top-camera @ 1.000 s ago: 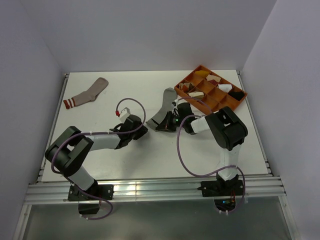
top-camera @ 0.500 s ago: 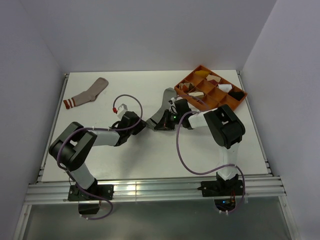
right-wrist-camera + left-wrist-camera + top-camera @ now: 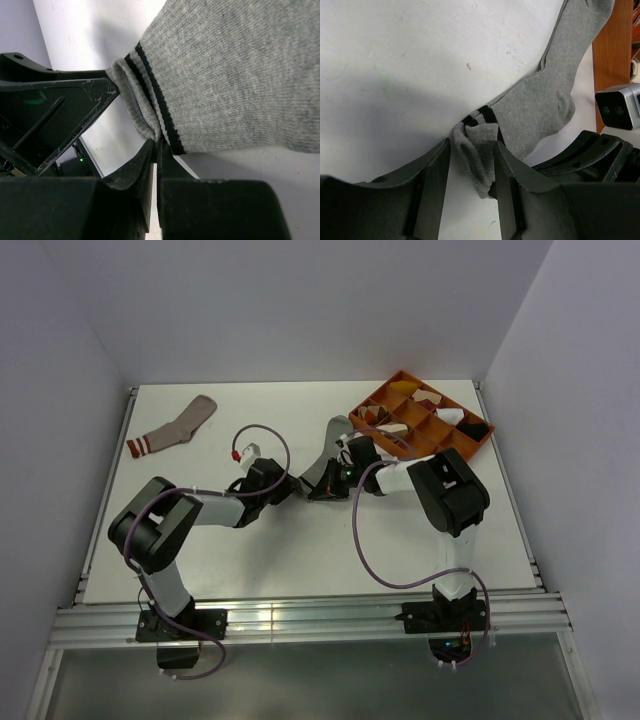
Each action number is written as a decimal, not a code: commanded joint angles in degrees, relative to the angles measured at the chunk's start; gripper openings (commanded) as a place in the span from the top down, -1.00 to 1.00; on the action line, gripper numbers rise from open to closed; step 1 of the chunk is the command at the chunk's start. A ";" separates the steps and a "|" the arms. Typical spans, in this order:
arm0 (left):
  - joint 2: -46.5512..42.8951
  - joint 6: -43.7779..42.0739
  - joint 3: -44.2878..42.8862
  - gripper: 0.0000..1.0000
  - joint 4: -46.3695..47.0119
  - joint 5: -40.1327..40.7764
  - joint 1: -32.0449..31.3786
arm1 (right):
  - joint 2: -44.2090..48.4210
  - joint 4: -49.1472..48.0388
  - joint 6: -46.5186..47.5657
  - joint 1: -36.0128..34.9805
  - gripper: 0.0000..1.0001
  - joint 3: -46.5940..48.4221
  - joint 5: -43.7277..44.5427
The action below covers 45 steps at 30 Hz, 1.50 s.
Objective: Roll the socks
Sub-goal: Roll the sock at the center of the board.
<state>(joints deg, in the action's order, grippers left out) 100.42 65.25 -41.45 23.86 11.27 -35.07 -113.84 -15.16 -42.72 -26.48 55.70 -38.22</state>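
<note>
A grey sock (image 3: 333, 440) with dark cuff stripes lies mid-table, its cuff folded over at the near end. In the left wrist view the folded cuff (image 3: 479, 155) sits between the fingers of my left gripper (image 3: 471, 145), which is open; one finger touches the fold and a gap shows on the other side. My right gripper (image 3: 157, 145) is shut on the cuff edge of the grey sock (image 3: 235, 75). In the top view both grippers meet at the cuff, left gripper (image 3: 292, 488) and right gripper (image 3: 322, 486). A pinkish-tan sock (image 3: 175, 427) lies flat at the far left.
An orange divided tray (image 3: 404, 375) with small cloth bundles stands at the back right, close to the grey sock's toe; its edge (image 3: 610, 50) shows in the left wrist view. White walls close the table on three sides.
My left gripper has slid toward the back of the table, to the grey sock's cuff, which now sits between its fingers. The right gripper has kept its pinch and barely moved.
</note>
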 commanded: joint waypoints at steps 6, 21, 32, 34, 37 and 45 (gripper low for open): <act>2.06 -1.44 -4.07 0.12 -1.53 -0.46 -0.17 | -1.56 4.43 2.20 0.02 1.00 2.04 1.04; 4.52 -1.09 -10.23 0.59 -14.01 3.23 -1.14 | -1.38 6.37 3.43 -0.06 1.00 3.10 2.18; 6.45 -4.42 -17.87 0.99 -29.12 7.19 -1.23 | 6.08 0.49 5.80 -1.56 0.66 -1.03 6.13; 6.19 -4.96 -19.71 0.99 -33.51 7.45 -1.23 | 10.02 -2.57 7.73 -2.35 0.50 -3.66 9.29; 5.66 -5.84 -21.30 0.99 -38.09 6.84 -1.23 | 14.50 -7.66 9.67 -3.40 0.30 -7.61 12.80; 7.77 -8.74 -26.22 0.99 -47.49 5.26 -1.14 | 19.01 -17.87 19.60 -9.90 0.25 -15.18 22.74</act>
<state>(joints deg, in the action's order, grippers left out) 106.34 59.31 -65.10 -15.88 16.40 -36.40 -96.29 -25.65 -29.30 -33.63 42.48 -21.69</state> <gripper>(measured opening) 0.034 0.371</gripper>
